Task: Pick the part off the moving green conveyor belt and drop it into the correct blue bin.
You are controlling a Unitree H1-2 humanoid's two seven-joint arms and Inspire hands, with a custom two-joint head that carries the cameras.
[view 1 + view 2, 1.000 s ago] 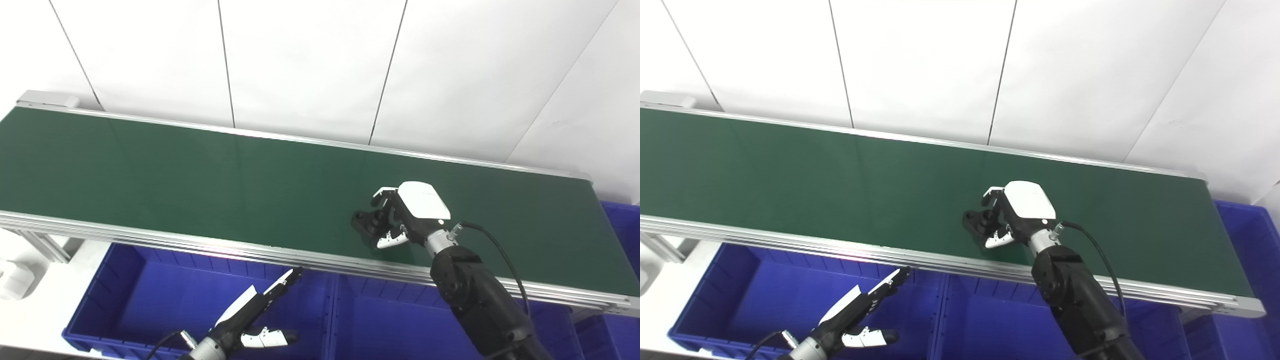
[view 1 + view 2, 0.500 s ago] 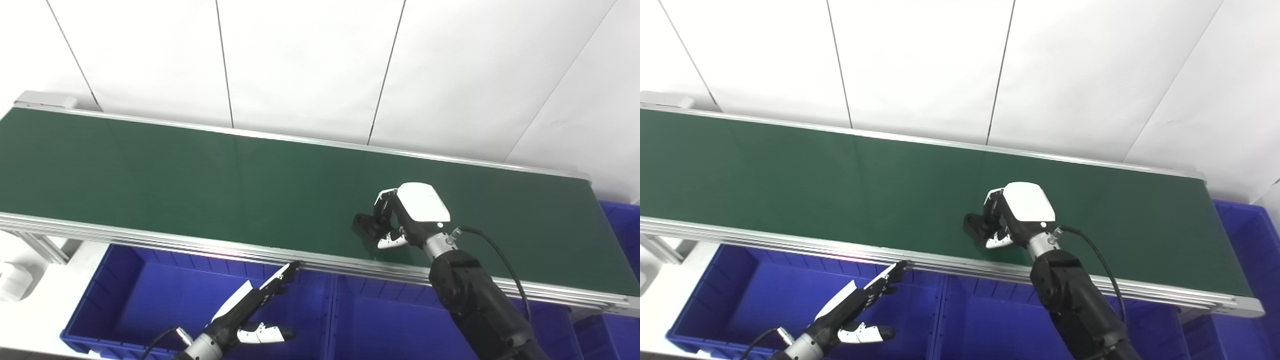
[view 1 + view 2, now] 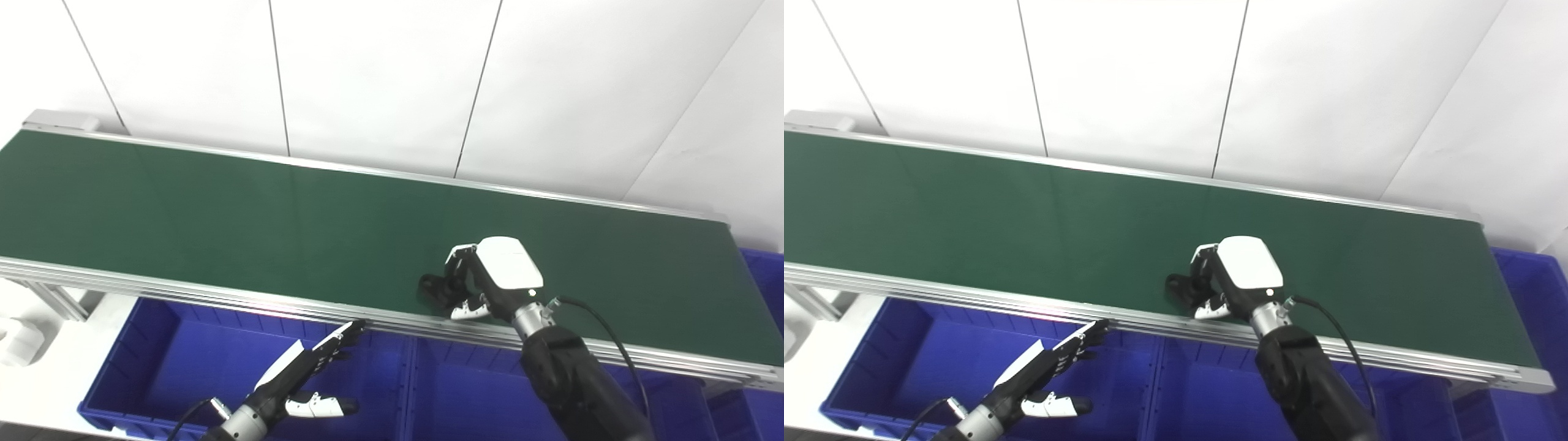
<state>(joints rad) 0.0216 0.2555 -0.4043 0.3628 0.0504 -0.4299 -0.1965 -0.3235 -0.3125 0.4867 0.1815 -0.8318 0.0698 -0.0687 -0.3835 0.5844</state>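
A small black part (image 3: 432, 290) sits in the grip of my right hand (image 3: 484, 283), just above the near edge of the green conveyor belt (image 3: 245, 214). The hand's white back faces up and its fingers curl around the part; the same grip shows in the right eye view (image 3: 1179, 289). My left hand (image 3: 306, 373) is open and empty, fingers stretched out, low over the left blue bin (image 3: 184, 361) in front of the belt.
A second blue bin (image 3: 471, 398) lies under my right forearm, and another blue bin (image 3: 762, 275) stands at the belt's right end. The belt's aluminium frame (image 3: 184, 293) runs between the belt and the bins. A white wall stands behind.
My right hand's fingers closed on the black part and drew it toward the belt's near edge. My left hand stayed open over the left bin, shifting slightly.
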